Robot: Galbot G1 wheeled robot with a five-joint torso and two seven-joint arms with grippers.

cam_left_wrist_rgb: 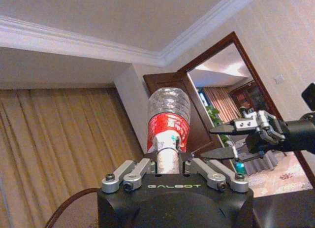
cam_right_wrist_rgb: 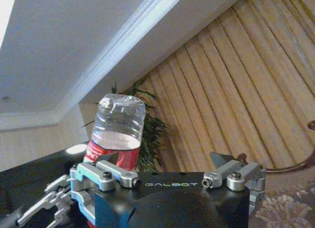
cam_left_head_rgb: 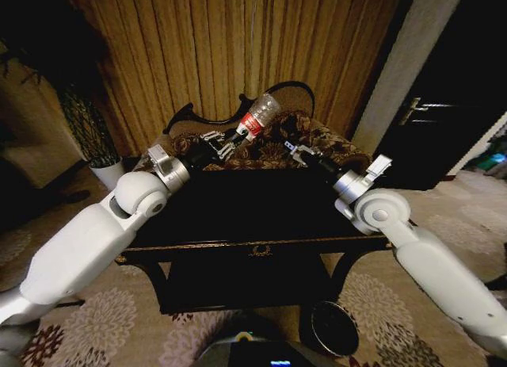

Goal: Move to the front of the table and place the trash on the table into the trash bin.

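My left gripper (cam_left_head_rgb: pixel 235 140) hung above the far edge of the table (cam_left_head_rgb: pixel 261 244), fingers pinched on the neck end of the clear bottle (cam_left_head_rgb: pixel 258 114), whose red label sat just past my fingertips and whose clear body tilted up and away toward the sofa (cam_left_head_rgb: pixel 297 137). In my left wrist view the bottle (cam_left_wrist_rgb: pixel 169 120) stood straight out from between my fingers (cam_left_wrist_rgb: pixel 163 141).

My right gripper (cam_left_head_rgb: pixel 295 151) floated close beside the left one, its fingers spread apart with nothing between them; my left wrist camera caught that gripper (cam_left_wrist_rgb: pixel 222 141) just off to the side of the bottle. The trash bin (cam_left_head_rgb: pixel 333 328) stood on the floor well below both grippers, by the table's near right leg.
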